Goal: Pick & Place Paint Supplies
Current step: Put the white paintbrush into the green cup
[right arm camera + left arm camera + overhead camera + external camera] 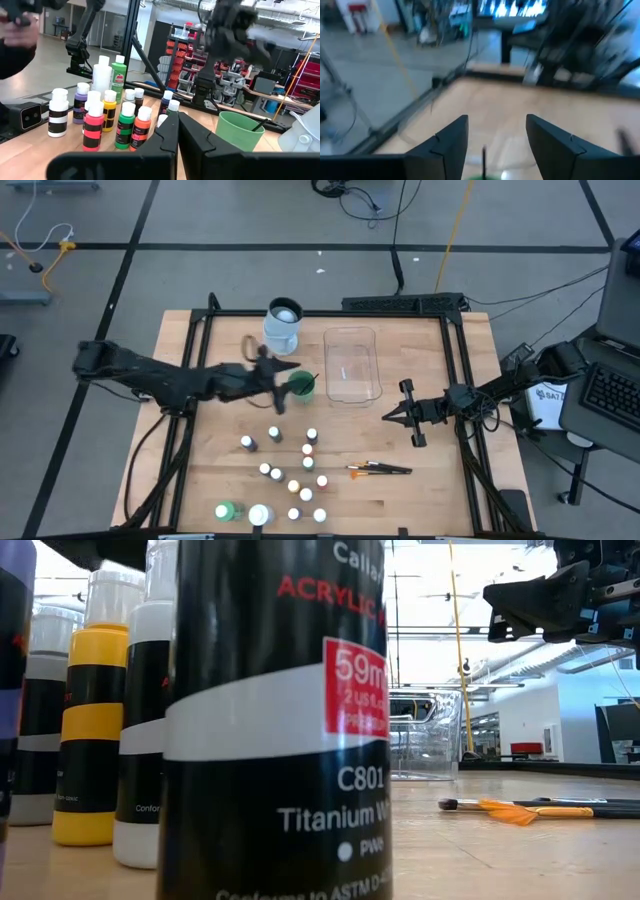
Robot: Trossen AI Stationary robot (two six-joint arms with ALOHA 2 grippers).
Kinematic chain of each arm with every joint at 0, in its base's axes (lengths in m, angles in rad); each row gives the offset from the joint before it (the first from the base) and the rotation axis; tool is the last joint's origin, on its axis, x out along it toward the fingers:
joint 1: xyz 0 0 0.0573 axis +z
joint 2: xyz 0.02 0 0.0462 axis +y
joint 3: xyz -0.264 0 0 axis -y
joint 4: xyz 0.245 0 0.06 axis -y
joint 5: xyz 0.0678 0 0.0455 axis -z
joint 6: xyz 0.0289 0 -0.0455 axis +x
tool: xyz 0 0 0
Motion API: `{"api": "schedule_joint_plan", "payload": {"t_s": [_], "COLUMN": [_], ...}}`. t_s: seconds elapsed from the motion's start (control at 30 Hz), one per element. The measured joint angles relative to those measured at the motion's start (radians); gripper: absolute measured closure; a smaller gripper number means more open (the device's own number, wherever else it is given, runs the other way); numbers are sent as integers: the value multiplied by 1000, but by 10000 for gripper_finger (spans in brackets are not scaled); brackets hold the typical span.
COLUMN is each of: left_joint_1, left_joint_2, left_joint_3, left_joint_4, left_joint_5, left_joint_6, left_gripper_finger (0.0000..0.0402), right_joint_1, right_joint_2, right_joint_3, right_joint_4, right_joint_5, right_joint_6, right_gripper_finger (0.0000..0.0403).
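Paint bottles (293,470) clustered near table's front, left pincer (284,387) parted above green cup (300,387), right pincer (390,417) closed, empty.

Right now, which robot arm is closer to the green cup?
The left. Its end effector is right at the green cup. The right end effector hangs farther off, past the tub.

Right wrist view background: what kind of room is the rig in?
Probably a robotics lab or workshop. Behind the paint bottles stand shelves of red parts bins, and the high view shows cables across a taped grey floor, with a keyboard beside the wooden table.
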Motion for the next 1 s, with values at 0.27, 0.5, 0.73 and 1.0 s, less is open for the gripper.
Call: {"api": "schedule_joint_plan", "payload": {"t_s": [0.27, 0.5, 0.73, 1.0], "left_joint_1": [-97, -54, 0, 29], "left_joint_2": [-464, -676, -706, -687], "left_joint_3": [-9, -293, -506, -543], "left_joint_4": [-512, -339, -13, -29], "left_joint_5": [-181, -145, -34, 79], "left_joint_6": [-49, -47, 51, 49], "left_gripper_finger": [268, 390, 397, 400], "right_joint_1": [0, 0, 0, 0], "right_joint_2": [0, 0, 0, 0], "right_joint_3": [0, 0, 0, 0], "right_joint_4": [-5, 3, 3, -12], "right_joint_5": [0, 0, 2, 2], "right_joint_6": [-10, -10, -13, -12], "right_gripper_finger": [403, 403, 403, 403]}}
